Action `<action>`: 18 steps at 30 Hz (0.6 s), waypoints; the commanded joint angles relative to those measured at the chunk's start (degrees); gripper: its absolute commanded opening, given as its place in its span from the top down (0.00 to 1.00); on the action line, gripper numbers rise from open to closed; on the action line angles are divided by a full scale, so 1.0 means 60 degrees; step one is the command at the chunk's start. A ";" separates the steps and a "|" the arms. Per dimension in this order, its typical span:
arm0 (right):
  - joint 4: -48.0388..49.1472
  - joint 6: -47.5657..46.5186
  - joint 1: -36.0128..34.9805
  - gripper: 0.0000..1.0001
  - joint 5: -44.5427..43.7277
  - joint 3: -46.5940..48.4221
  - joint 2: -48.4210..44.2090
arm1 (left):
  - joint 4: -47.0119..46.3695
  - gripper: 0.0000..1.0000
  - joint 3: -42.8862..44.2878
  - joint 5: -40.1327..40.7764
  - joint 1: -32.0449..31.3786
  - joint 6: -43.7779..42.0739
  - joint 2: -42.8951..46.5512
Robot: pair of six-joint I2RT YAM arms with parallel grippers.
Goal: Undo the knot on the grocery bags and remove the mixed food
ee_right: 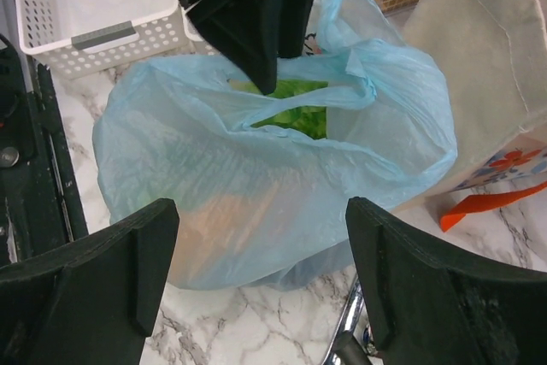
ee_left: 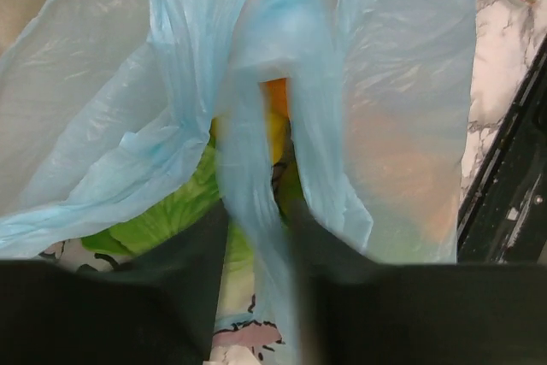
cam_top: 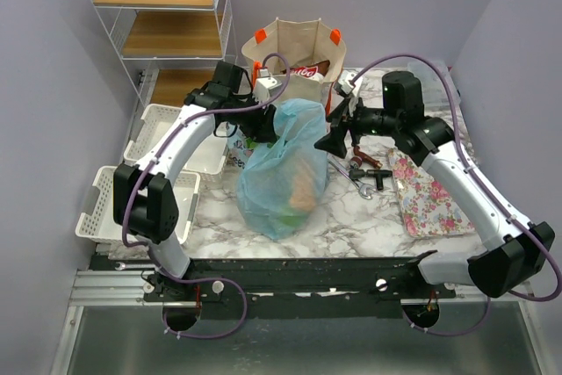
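We find the light-blue plastic bag directly under the left claw, whose fingers are still closing around a twisted loop at the bag's top (lettuce shows green through the opening just below them). The right claw is spread wide, with the bag just ahead of its fingertips and apart from them. To that claw's right stands the canvas tote; a white basket lies beyond its left finger.

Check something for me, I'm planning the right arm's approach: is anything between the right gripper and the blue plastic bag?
Nothing visible. The open right gripper faces the blue plastic bag directly; the left gripper is closing on the bag's top at its far side, off that path.
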State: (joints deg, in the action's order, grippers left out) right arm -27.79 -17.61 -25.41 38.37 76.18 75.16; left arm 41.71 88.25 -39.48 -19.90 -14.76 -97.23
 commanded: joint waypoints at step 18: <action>0.2064 -0.2959 -0.1833 0.01 0.0549 -0.0812 -0.0110 | -0.2307 1.00 -0.1206 -0.3160 -0.0029 0.0579 0.4272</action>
State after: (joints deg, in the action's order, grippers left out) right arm -18.92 -26.33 -33.82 40.84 72.03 75.31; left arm 28.82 79.40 -54.74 -19.66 -9.72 -69.80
